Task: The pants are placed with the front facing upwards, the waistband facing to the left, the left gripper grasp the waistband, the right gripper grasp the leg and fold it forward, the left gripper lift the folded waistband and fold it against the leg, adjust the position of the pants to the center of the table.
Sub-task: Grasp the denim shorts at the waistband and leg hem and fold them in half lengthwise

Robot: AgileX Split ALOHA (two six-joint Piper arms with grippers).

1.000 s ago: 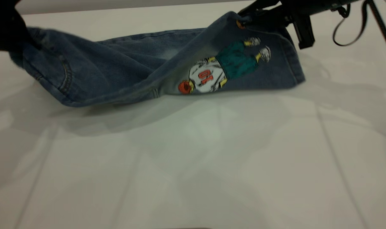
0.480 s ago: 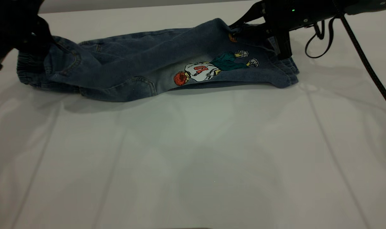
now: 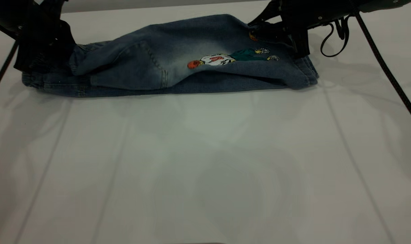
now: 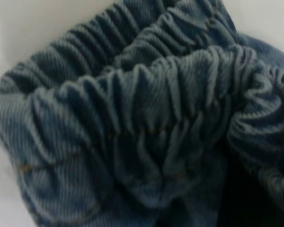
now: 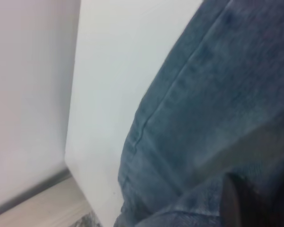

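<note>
The blue denim pants (image 3: 164, 64) lie folded lengthwise along the far side of the white table (image 3: 205, 162), with the basketball-player embroidery (image 3: 225, 58) on the top layer. My left gripper (image 3: 46, 44) is at the left end, shut on the ruched waistband (image 3: 34, 79). That waistband (image 4: 146, 104) fills the left wrist view and hides the jaws. My right gripper (image 3: 276, 28) is at the right end, shut on the leg's upper edge. In the right wrist view a dark finger (image 5: 232, 203) presses into the leg denim (image 5: 217, 109).
The table's far edge (image 3: 158, 6) runs just behind the pants. A black cable (image 3: 388, 71) trails from the right arm across the table's right side. The right wrist view shows the table's edge (image 5: 73, 142) and the floor beyond.
The pants hung raised from both grippers a second ago. Both grippers have come down, and the top layer now bulges over the lower one, still held up.
</note>
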